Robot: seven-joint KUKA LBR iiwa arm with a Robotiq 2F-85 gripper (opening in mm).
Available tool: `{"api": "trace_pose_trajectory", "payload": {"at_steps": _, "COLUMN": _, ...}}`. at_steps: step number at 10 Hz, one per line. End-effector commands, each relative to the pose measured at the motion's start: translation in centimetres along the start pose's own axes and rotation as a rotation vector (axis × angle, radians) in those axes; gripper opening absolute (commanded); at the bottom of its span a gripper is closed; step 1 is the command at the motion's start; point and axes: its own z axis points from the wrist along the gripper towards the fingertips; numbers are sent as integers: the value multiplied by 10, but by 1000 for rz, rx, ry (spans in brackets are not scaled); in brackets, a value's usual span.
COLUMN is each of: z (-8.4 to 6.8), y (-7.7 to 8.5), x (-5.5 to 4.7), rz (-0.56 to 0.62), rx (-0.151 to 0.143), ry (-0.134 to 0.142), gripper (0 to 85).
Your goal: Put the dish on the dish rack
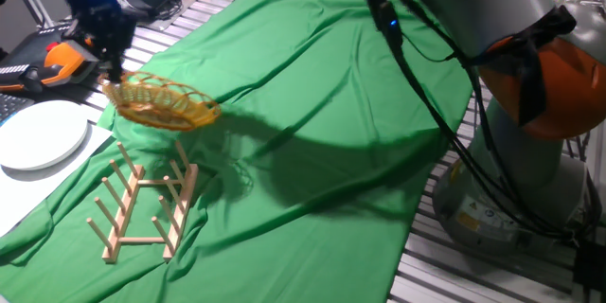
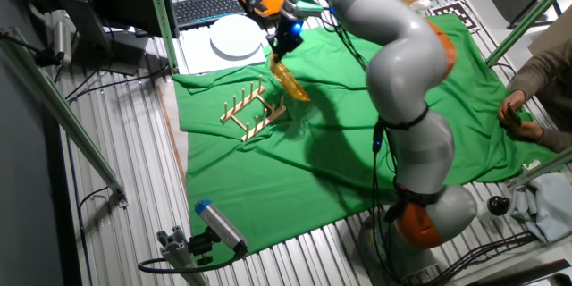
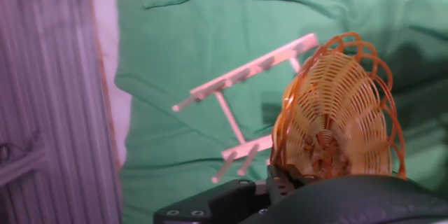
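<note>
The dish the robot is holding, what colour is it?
Golden yellow-orange, woven in an open lattice. The dish shows best in the hand view.

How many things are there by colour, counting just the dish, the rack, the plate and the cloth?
Golden yellow-orange: 1, the dish, held in the gripper above the cloth.
Light natural wood: 1, the dish rack.
White: 1, the plate.
Green: 1, the cloth.
Total: 4
</note>
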Motion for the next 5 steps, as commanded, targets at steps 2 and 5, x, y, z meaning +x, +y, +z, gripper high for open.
{"api": "trace_pose_trajectory", "payload": {"at_steps": 2, "z": -4, "y": -4, "x": 0, "rz": -1, "rx": -22, "ry": 15, "gripper": 0}}
{"api": "trace_pose_trajectory", "payload": {"at_steps": 5, "z": -2, "y": -2, "x": 1, "rz": 7, "rx": -50, "ry": 19, "gripper": 0}}
